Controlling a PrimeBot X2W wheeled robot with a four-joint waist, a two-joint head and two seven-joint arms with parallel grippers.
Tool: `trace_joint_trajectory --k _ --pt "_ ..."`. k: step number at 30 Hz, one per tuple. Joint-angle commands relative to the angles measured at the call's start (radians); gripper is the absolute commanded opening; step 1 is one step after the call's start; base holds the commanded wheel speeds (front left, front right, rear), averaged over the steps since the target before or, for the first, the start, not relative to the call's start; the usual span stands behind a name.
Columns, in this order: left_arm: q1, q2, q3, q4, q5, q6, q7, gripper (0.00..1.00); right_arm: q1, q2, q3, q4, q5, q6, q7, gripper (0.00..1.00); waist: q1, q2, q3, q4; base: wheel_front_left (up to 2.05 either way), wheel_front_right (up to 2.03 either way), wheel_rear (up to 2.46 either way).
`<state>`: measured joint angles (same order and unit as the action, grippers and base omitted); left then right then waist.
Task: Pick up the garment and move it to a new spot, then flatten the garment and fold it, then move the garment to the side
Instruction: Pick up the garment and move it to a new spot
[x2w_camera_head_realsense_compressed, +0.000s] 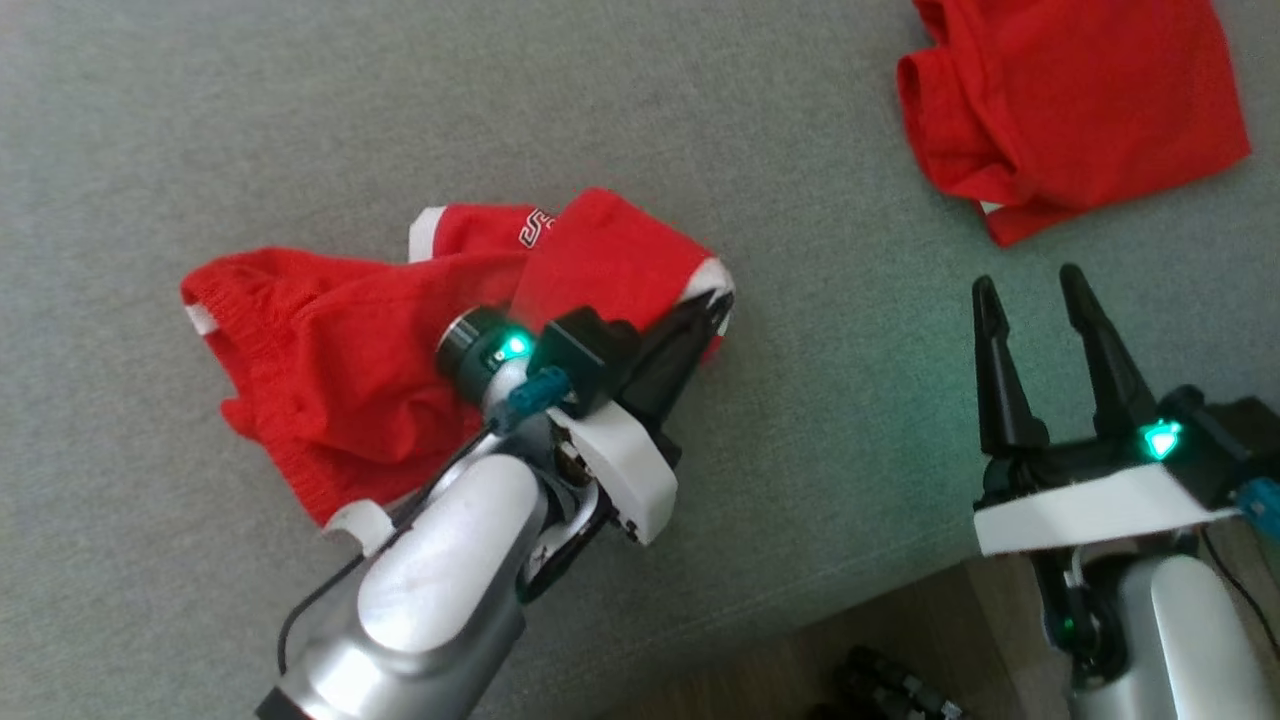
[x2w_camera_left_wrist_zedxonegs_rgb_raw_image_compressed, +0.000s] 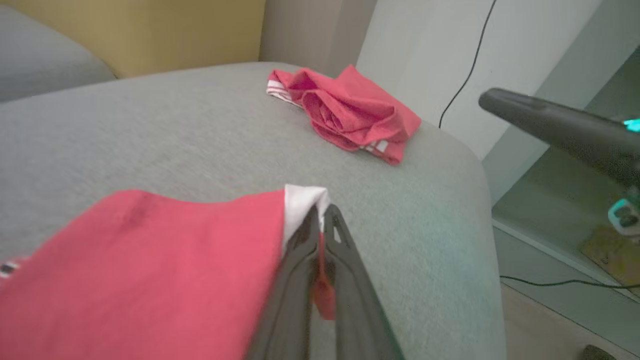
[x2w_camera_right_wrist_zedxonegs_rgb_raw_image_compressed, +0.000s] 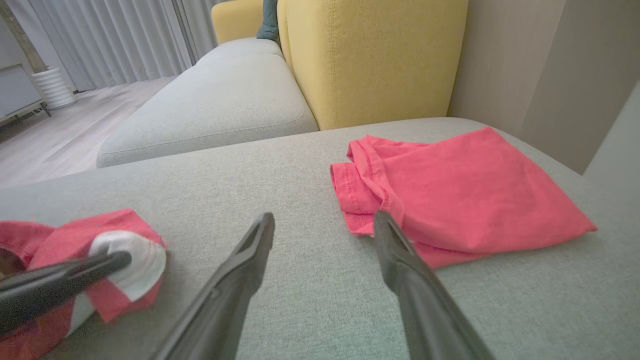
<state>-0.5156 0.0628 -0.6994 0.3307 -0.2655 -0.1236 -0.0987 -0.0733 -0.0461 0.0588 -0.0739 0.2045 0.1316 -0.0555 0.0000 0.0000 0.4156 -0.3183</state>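
Our left jaws are clamped on the white-trimmed corner of the crumpled red garment (x2w_camera_head_realsense_compressed: 340, 370), which lies on the grey sofa cushion (x2w_camera_head_realsense_compressed: 700, 100). Our right jaws gape wide and empty, near a folded red cloth (x2w_camera_head_realsense_compressed: 1070, 90).

A grey sofa seat (x2w_camera_head_realsense_compressed: 300, 120) spreads wide. At its far right corner lies a folded red cloth (x2w_camera_head_realsense_compressed: 1080, 110), white stripes at one edge. Behind it rises a yellow backrest (x2w_camera_right_wrist_zedxonegs_rgb_raw_image_compressed: 375, 55). Beyond are a second grey cushion (x2w_camera_right_wrist_zedxonegs_rgb_raw_image_compressed: 215, 110), pale curtains (x2w_camera_right_wrist_zedxonegs_rgb_raw_image_compressed: 125, 35), wooden floor (x2w_camera_right_wrist_zedxonegs_rgb_raw_image_compressed: 65, 135) and a white ribbed pot (x2w_camera_right_wrist_zedxonegs_rgb_raw_image_compressed: 50, 87) — and a black cable (x2w_camera_left_wrist_zedxonegs_rgb_raw_image_compressed: 467, 70) hangs down the wall.
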Motion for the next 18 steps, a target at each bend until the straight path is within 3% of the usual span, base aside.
trace_joint_trajectory --k 1,2,9,18 --pt "-0.031 0.006 0.012 -0.024 0.007 -0.004 -0.01 0.53 -0.033 -0.004 0.023 -0.026 0.005 -0.001 -0.015 1.0 0.0 0.0 0.014 0.0 0.0 0.0 0.0" --pt "-0.032 0.01 0.001 -0.019 0.013 -0.004 -0.016 1.0 -0.037 -0.004 0.024 -0.021 0.005 -0.001 -0.017 1.0 0.0 0.0 0.012 0.007 0.0 0.0 0.0" --pt "-0.008 0.035 -0.031 -0.078 0.037 0.007 -0.107 1.0 -0.049 -0.004 0.02 0.003 -0.012 -0.001 -0.015 1.0 0.0 0.0 -0.043 0.082 0.0 0.0 0.0" --pt "0.069 0.102 0.093 -0.204 0.04 0.128 -0.159 1.0 -0.047 -0.004 0.011 -0.008 -0.051 -0.001 0.027 1.0 0.0 0.0 -0.126 0.198 0.0 0.0 0.0"
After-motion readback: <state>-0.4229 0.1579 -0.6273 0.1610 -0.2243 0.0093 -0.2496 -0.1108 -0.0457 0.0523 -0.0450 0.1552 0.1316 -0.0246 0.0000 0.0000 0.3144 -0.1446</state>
